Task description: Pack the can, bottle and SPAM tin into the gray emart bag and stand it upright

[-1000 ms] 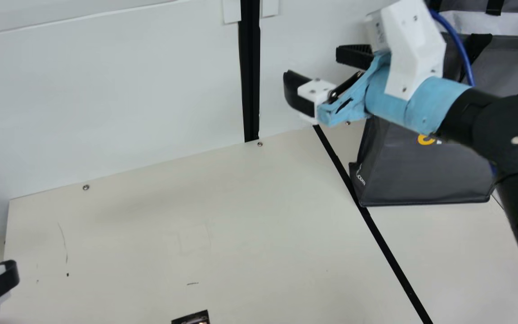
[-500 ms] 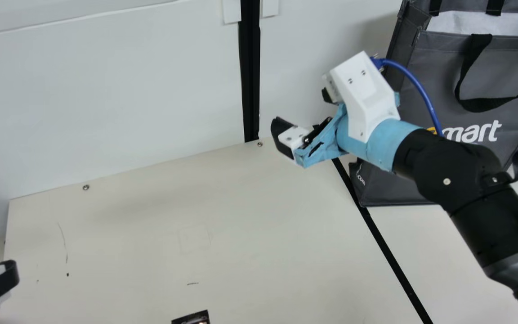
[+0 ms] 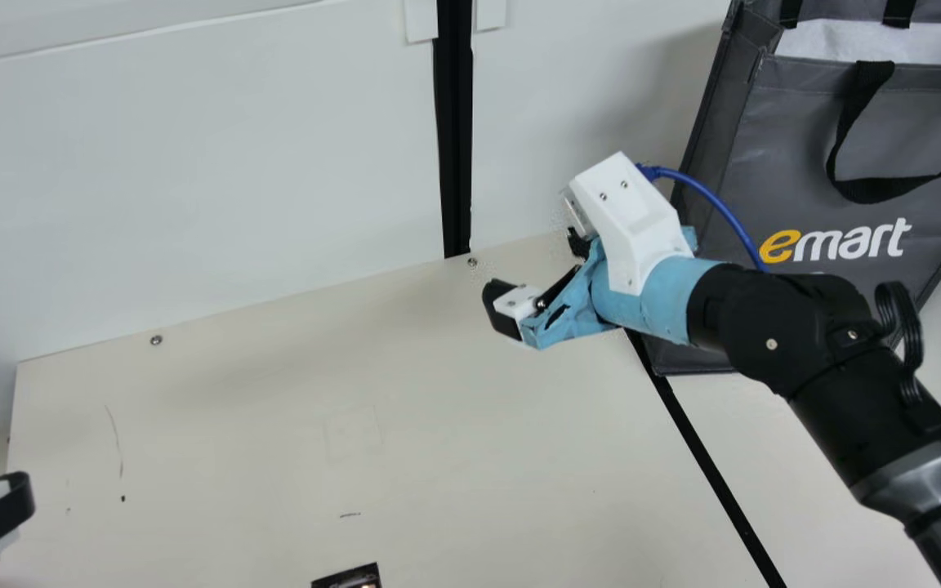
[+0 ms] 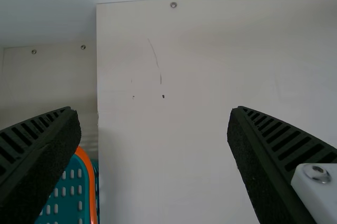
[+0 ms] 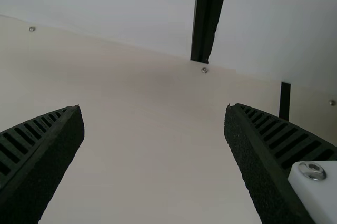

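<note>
Beyond the right tool (image 5: 153,109), its fingers (image 5: 259,163) spread wide, the gray emart bag (image 3: 793,155) could topple should the arm (image 3: 773,314) snag its drooping handle (image 3: 871,192).

Diffuse light brightened the wall (image 3: 209,163) and table (image 3: 274,457) in the main view; a soft shadow (image 3: 658,98) fell beside the bag (image 3: 813,147) (the wrist views looked dimmer).

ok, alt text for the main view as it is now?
Gray emart bag stands upright at the right of a cream table, partly behind the right arm; the right gripper is open and empty. At the left edge, one finger of the left gripper; at the bottom edge, part of a dark object.
</note>
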Controlling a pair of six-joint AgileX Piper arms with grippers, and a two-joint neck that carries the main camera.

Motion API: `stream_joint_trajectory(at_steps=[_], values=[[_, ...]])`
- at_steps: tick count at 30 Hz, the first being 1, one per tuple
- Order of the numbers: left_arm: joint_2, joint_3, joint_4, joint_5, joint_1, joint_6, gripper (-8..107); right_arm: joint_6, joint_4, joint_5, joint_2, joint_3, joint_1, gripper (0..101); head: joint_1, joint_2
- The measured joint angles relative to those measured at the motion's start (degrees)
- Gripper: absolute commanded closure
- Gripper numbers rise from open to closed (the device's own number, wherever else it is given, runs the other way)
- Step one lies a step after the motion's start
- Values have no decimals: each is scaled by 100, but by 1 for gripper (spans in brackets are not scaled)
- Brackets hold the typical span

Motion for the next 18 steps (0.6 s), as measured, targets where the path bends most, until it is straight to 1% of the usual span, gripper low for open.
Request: stream_joint_trajectory(at_steps=[6,18], values=[[0,0,0,0,0,0,9,-26,98,109,98,1,-31,6,0,0],[0,0,0,0,0,0,9,-26,98,103,98,1,-31,6,0,0]])
